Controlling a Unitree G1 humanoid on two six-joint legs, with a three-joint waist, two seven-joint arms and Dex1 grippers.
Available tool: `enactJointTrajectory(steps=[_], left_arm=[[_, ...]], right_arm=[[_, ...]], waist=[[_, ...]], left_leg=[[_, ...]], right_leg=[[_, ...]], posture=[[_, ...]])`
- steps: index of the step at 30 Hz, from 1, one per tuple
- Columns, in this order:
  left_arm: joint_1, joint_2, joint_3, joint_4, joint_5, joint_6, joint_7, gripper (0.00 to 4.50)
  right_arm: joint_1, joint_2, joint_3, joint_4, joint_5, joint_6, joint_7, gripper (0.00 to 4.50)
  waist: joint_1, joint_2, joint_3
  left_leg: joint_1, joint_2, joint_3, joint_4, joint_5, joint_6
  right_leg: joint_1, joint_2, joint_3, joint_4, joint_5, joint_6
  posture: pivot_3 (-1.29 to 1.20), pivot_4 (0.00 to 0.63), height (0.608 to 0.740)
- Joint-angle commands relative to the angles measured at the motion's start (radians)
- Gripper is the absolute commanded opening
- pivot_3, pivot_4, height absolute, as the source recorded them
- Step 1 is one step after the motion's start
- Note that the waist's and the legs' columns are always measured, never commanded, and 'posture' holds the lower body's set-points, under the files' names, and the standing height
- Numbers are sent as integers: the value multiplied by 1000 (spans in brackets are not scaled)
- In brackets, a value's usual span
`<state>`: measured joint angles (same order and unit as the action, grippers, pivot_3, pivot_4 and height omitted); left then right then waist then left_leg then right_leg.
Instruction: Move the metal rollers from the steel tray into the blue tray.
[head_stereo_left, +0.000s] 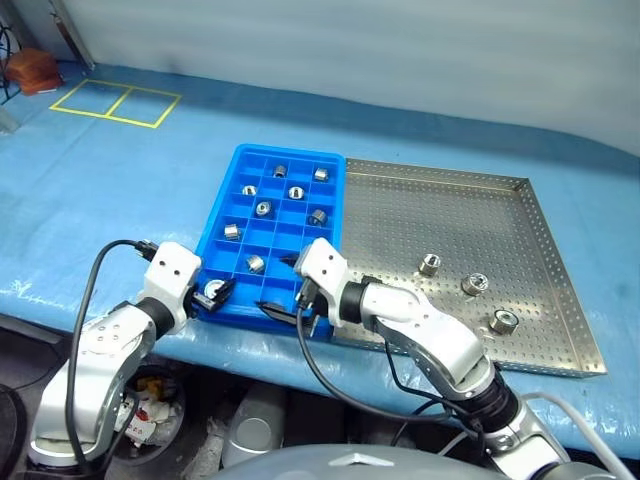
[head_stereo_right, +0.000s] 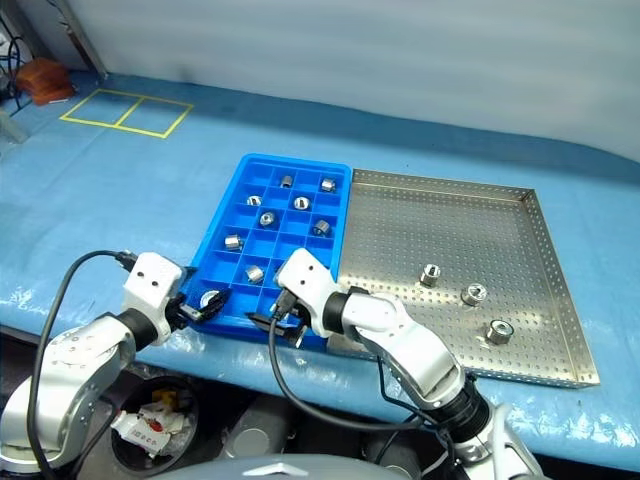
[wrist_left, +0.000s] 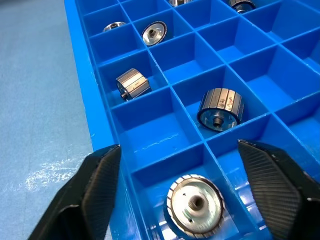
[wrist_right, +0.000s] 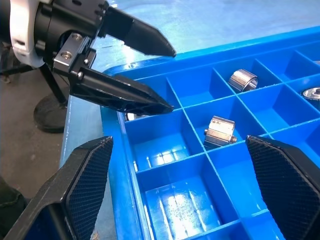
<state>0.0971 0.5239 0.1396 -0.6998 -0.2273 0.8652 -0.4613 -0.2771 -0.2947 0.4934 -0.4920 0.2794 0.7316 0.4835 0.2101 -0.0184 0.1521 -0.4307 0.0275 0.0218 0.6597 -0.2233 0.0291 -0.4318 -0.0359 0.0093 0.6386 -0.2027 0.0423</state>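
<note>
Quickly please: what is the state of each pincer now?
Left pincer: open, holding nothing, over a roller.
Right pincer: open, holding nothing.

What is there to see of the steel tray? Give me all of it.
The steel tray is a large square of silver metal with a perforated, dotted floor and a low raised rim. It lies flat on the blue table cover, its left edge against the blue tray. Three metal rollers remain on its near right part, standing apart from one another.

You had bright, even overhead light; glare streaked the blue tray (wrist_right: 175, 205) floor just ahead of the right gripper (wrist_right: 185, 185), whose near fingers (wrist_right: 80, 190) were soft-focused. Shadows were faint.
</note>
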Motion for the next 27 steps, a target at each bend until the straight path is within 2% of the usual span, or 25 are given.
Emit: enactJointTrajectory(steps=[1,6,10,14,17,22,27], left_arm=[[-80,-32,18,-12,-88,-42,-35,4454],[-205,-45,-43,52,-141,-64,-78,4454],[-340,-76,-127,170,-139,-98,-100,4454],[-436,-160,-215,285,-121,-147,-90,4454],[-453,-217,-288,348,-81,-249,-92,4454],[-397,-345,-368,400,-51,-338,-35,4454],[-328,-368,-427,395,-3,-386,-10,4454]], right_arm=[[43,4,-71,-99,5,12,-45,4500],[136,6,-180,-202,13,60,-131,4500],[250,10,-281,-318,-5,106,-227,4500],[347,36,-365,-410,-61,153,-353,4500],[379,78,-401,-430,-106,193,-443,4500],[331,169,-431,-368,-185,266,-576,4500],[193,229,-432,-214,-240,277,-635,4500]], waist=[[1,0,0],[-12,0,0],[-37,0,0],[-104,0,0],[-165,0,-1],[-240,0,-1],[-276,1,-1]], left_leg=[[0,0,-1,0,0,0],[-1,-1,0,0,0,0],[-2,-1,1,0,0,1],[-2,-2,1,2,0,1],[-1,-2,1,2,0,2],[1,-1,3,2,1,2],[4,1,4,3,2,2]], right_leg=[[0,0,-1,-1,0,0],[3,-1,-1,-1,0,0],[3,0,-1,-2,0,0],[4,0,0,-2,0,1],[4,0,2,-1,1,1],[3,2,5,3,1,1],[4,6,10,6,1,1]], posture=[[333,150,740],[257,150,740],[96,150,740],[-17,150,740],[-73,150,740],[-134,150,740],[-108,150,740]])
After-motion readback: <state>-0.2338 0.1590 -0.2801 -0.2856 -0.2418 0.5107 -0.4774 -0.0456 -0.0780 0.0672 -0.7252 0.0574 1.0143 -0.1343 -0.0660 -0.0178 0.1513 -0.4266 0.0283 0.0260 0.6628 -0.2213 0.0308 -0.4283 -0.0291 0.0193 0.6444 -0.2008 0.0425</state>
